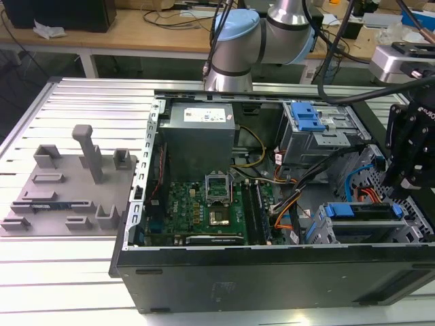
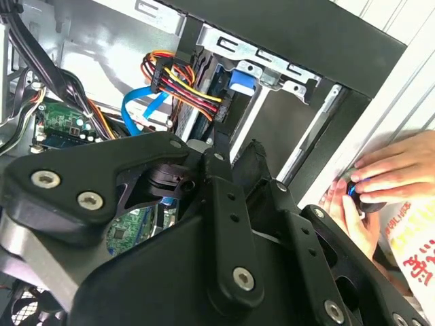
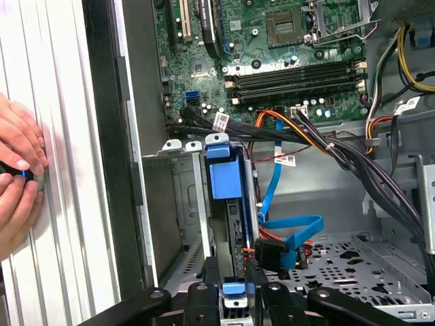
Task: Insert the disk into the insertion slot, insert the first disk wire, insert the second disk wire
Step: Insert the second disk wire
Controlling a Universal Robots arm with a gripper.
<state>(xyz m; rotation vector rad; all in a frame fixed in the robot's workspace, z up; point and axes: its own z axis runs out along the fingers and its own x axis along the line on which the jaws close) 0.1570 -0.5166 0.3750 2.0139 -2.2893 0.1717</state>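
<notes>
Gripper [image 3: 234,275] at the disk's [image 3: 224,180] end in the insertion slot [image 3: 178,210] — clamped or not, cannot tell.

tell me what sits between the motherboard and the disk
In the first wrist view, a bundle of black cables with white tags crosses between the motherboard and the blue-framed disk.

The disk [image 3: 224,180] sits mostly buried in the slot [image 3: 175,204], only its long dark edge and blue ends showing. A person's hands [image 3: 17,139] run off the first wrist view's edge, closed round something small and dark [image 3: 12,171] I can't make out.
</notes>
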